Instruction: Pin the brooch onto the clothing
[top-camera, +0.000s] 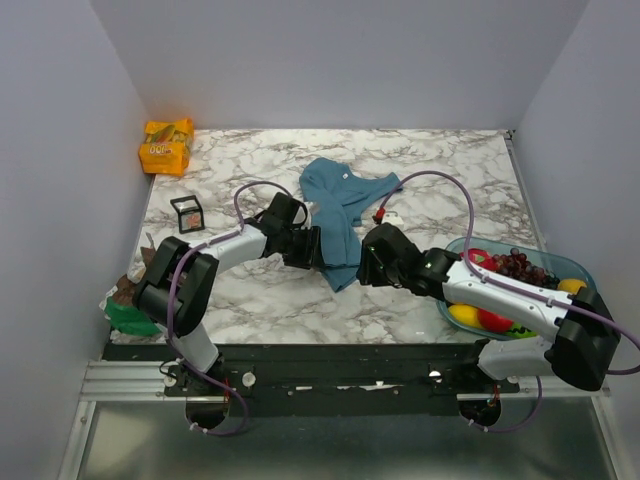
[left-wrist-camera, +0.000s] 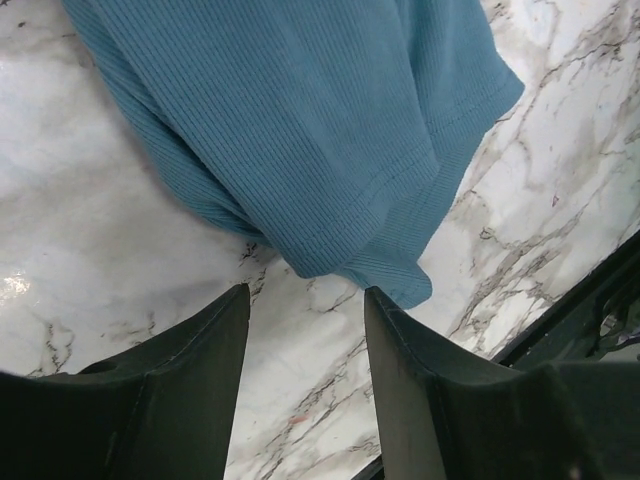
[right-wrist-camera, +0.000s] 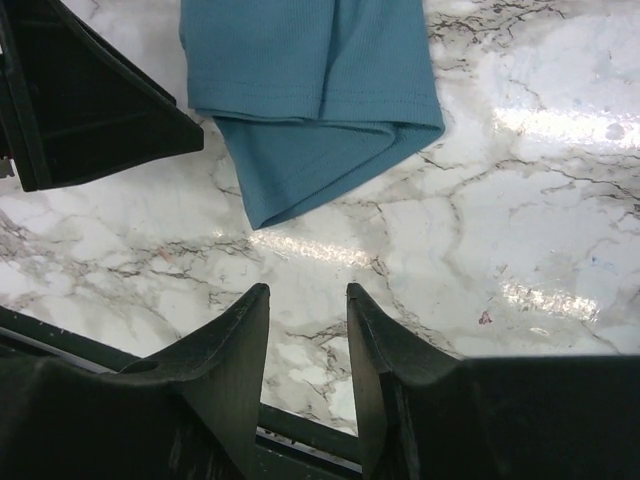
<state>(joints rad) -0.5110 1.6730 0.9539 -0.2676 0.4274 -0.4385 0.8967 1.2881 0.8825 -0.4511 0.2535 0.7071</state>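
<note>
The teal-blue tank top (top-camera: 343, 208) lies crumpled in the middle of the marble table. Its hem hangs just ahead of the fingertips in the left wrist view (left-wrist-camera: 320, 130) and shows in the right wrist view (right-wrist-camera: 310, 90). My left gripper (top-camera: 306, 246) is open and empty at the top's lower left edge (left-wrist-camera: 305, 296). My right gripper (top-camera: 368, 262) is open and empty just right of the hem (right-wrist-camera: 308, 292). The left gripper also shows in the right wrist view (right-wrist-camera: 85, 100). The small red spot (top-camera: 381, 213) near the top's right edge is the plug of my right arm's cable.
A small black-framed clear box (top-camera: 186, 212) stands left of the arms. An orange snack packet (top-camera: 167, 145) lies at the back left. A blue bowl of fruit (top-camera: 572, 268) sits at the right edge. A green item (top-camera: 128, 315) lies at the front left. The table's front rail (right-wrist-camera: 300, 430) is close.
</note>
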